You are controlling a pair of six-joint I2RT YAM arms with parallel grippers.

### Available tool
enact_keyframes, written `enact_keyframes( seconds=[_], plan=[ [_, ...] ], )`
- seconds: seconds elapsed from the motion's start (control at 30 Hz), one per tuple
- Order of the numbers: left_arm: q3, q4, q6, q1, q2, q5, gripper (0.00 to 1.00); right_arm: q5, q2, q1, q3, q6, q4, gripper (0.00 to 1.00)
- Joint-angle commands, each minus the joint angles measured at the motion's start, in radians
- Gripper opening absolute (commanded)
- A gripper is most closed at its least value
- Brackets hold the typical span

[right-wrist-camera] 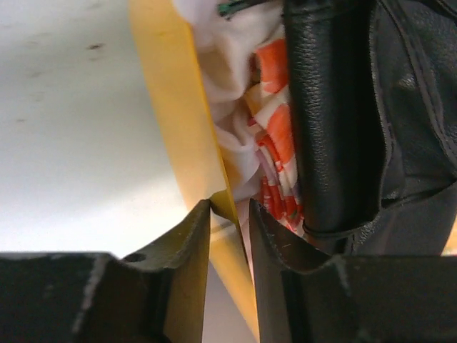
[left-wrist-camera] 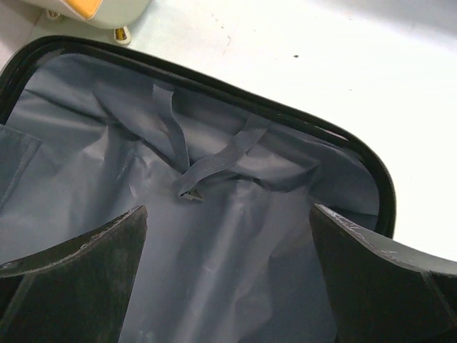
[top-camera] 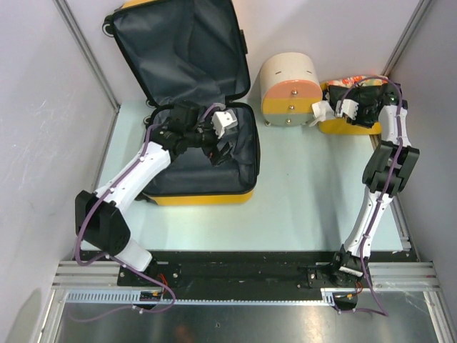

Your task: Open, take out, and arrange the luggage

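The luggage (top-camera: pixel 239 161) lies open at upper left of the overhead view, with my left tool (left-wrist-camera: pixel 228 221) spread wide over its grey lining. My right tool (right-wrist-camera: pixel 230 207), at upper right, is nearly together astride the yellow basket (right-wrist-camera: pixel 171 107) rim; I cannot tell whether it pinches. Lifting could tip the basket and spill the clothes (right-wrist-camera: pixel 275 136). The pale counter (top-camera: pixel 314 193) looks slick, boxed in by plain panels.

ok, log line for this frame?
suitcase: open, lid up | left gripper: open, empty, over lining | right gripper: jaws narrow, astride basket rim, grip unclear
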Motion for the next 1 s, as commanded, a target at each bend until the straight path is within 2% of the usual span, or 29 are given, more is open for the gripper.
enact_keyframes(
  seconds=[0.0, 0.03, 0.13, 0.2, 0.23, 0.33, 0.43, 0.47, 0.5, 0.53, 0.57, 0.63, 0.67, 0.7, 0.8, 0.97],
  plan=[
    [0.067, -0.023, -0.048, 0.038, 0.023, -0.025, 1.00, -0.018, 0.063, 0.013, 0.074, 0.027, 0.191, 0.39],
    [0.071, -0.026, -0.069, 0.046, 0.026, -0.025, 1.00, -0.018, 0.052, 0.013, 0.066, 0.045, 0.196, 0.49],
    [0.099, -0.032, -0.134, 0.092, 0.044, -0.023, 1.00, -0.027, 0.008, 0.007, 0.031, 0.087, 0.199, 0.66],
    [0.123, -0.037, -0.169, 0.137, 0.058, 0.003, 1.00, -0.044, -0.070, -0.006, -0.049, 0.102, 0.208, 0.69],
    [0.131, -0.040, -0.207, 0.154, 0.060, 0.014, 1.00, -0.053, -0.103, -0.012, -0.081, 0.119, 0.211, 0.75],
    [0.172, -0.057, -0.298, 0.213, 0.083, 0.006, 1.00, -0.106, -0.247, -0.035, -0.220, 0.165, 0.242, 0.85],
    [0.221, -0.106, -0.361, 0.269, 0.113, -0.018, 1.00, -0.159, -0.397, -0.043, -0.342, 0.324, 0.296, 0.92],
    [0.249, -0.123, -0.366, 0.286, 0.119, -0.022, 1.00, -0.177, -0.431, -0.043, -0.366, 0.436, 0.306, 0.92],
    [0.264, -0.140, -0.369, 0.315, 0.127, -0.020, 1.00, -0.179, -0.501, -0.030, -0.418, 0.525, 0.342, 0.98],
    [0.278, -0.170, -0.373, 0.331, 0.138, -0.022, 1.00, -0.179, -0.534, -0.021, -0.440, 0.603, 0.359, 1.00],
    [0.298, -0.179, -0.376, 0.346, 0.141, -0.026, 1.00, -0.170, -0.566, -0.006, -0.461, 0.760, 0.380, 1.00],
    [0.306, -0.193, -0.369, 0.383, 0.132, -0.054, 1.00, -0.145, -0.663, 0.049, -0.532, 0.905, 0.395, 1.00],
    [0.303, -0.196, -0.358, 0.391, 0.124, -0.069, 1.00, -0.112, -0.698, 0.072, -0.563, 0.994, 0.417, 0.99],
    [0.297, -0.199, -0.338, 0.394, 0.117, -0.089, 1.00, -0.091, -0.727, 0.095, -0.593, 1.167, 0.434, 0.98],
    [0.245, -0.196, -0.295, 0.391, 0.083, -0.166, 1.00, -0.084, -0.845, 0.209, -0.730, 1.431, 0.452, 0.97],
    [0.099, -0.196, -0.236, 0.334, 0.057, -0.334, 1.00, 0.031, -1.031, 0.443, -1.045, 1.651, 0.558, 0.97]
  ],
)
